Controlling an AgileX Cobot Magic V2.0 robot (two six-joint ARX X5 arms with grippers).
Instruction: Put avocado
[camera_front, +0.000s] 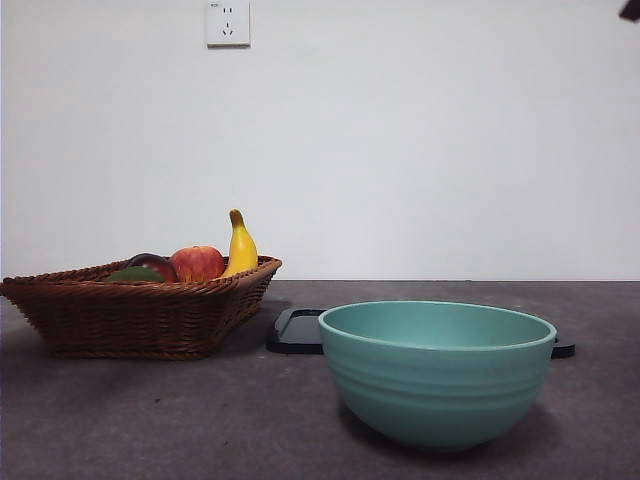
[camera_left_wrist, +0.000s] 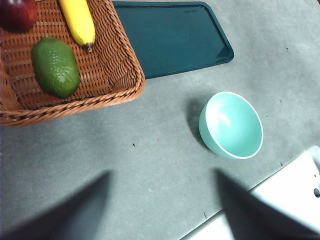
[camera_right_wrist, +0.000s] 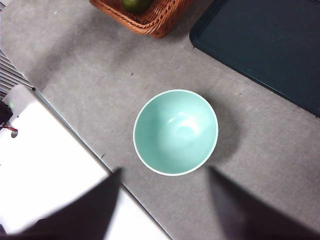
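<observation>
My left gripper (camera_left_wrist: 160, 210) hangs high over bare tabletop, jaws spread and empty, the avocado (camera_left_wrist: 55, 66) lying in the wicker basket (camera_left_wrist: 120, 95) beside the banana (camera_left_wrist: 78, 21) — nothing lifted yet. My right gripper (camera_right_wrist: 162, 205), likewise spread, waits above the teal bowl (camera_right_wrist: 175, 132), which sits empty, probably the drop point — the dark tray (camera_left_wrist: 172, 37) lies behind.
</observation>
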